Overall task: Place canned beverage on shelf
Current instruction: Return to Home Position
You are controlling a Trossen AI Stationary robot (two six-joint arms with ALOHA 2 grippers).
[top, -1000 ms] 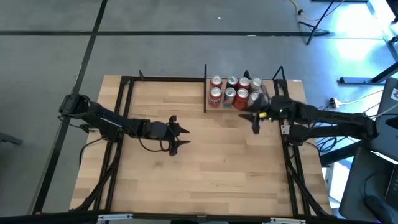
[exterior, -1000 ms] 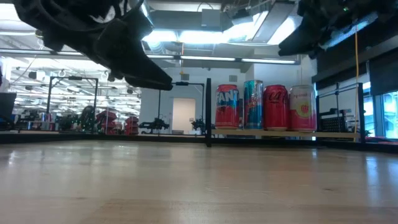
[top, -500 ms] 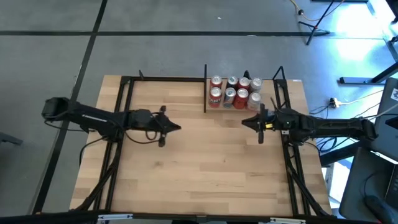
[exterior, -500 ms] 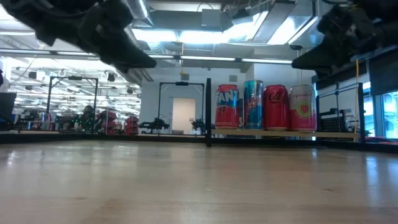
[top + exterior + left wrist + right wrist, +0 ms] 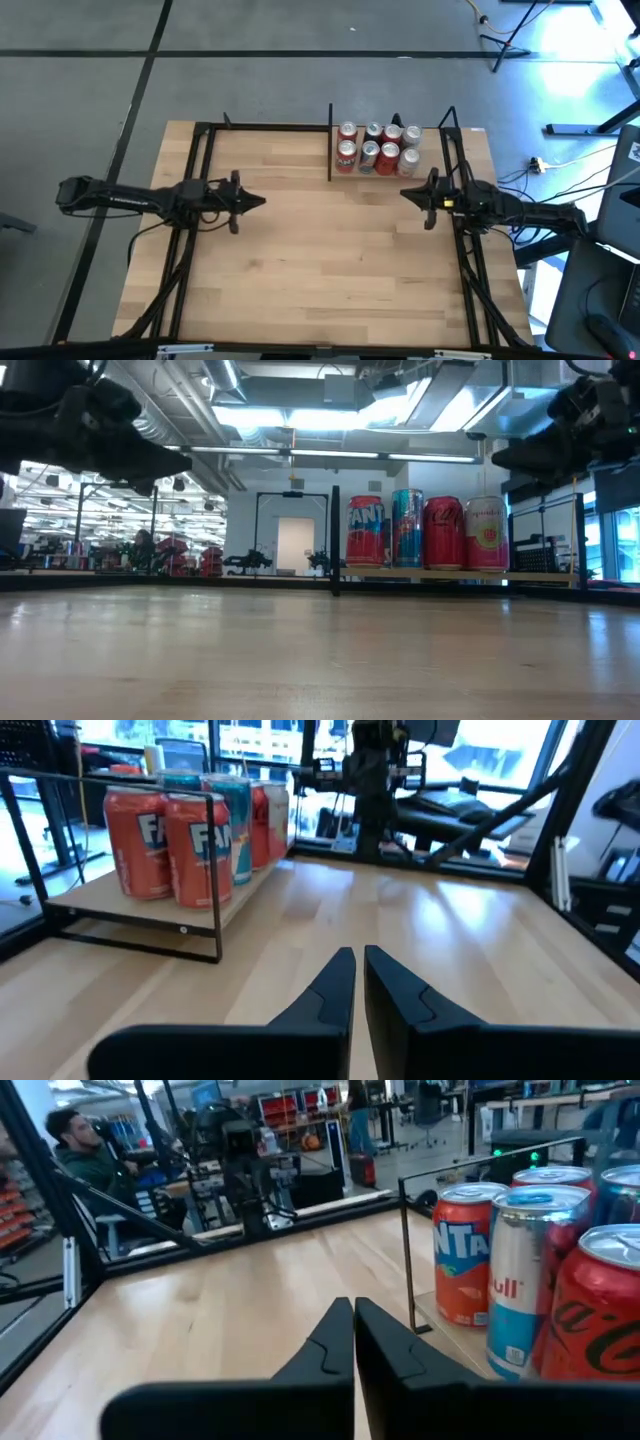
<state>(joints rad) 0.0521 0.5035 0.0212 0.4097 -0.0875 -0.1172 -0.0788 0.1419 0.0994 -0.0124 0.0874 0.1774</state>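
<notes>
Showing the table (image 5: 300,260) from directly above, with the shelf (image 5: 432,148) sitting along its far edge, right of centre, framed by thin black uprights.

Showing eight canned beverages (image 5: 375,145) standing upright on the shelf board, packed close in two rows of four and touching neither gripper.

Presenting, in the low view, the front row side by side: an orange can (image 5: 365,532) next to the black upright, then a blue can (image 5: 407,528), a red can (image 5: 443,533) and a pink can (image 5: 486,534).

Showing the left gripper (image 5: 260,201) hovering over the left half of the table, well apart from the shelf and pointing toward the table's middle. Confirming, in the left wrist view, its two dark fingers (image 5: 335,985) lying pressed together with nothing between them.

Showing the right gripper (image 5: 405,193) hovering over the right side of the table, near the front of the shelf and also pointing toward the middle. Confirming, in the right wrist view, its fingers (image 5: 335,1330) likewise lying together and gripping nothing, with the cans standing close by on the shelf.

Including, beyond the table in the right wrist view, a seated person (image 5: 85,1155) in the room.
</notes>
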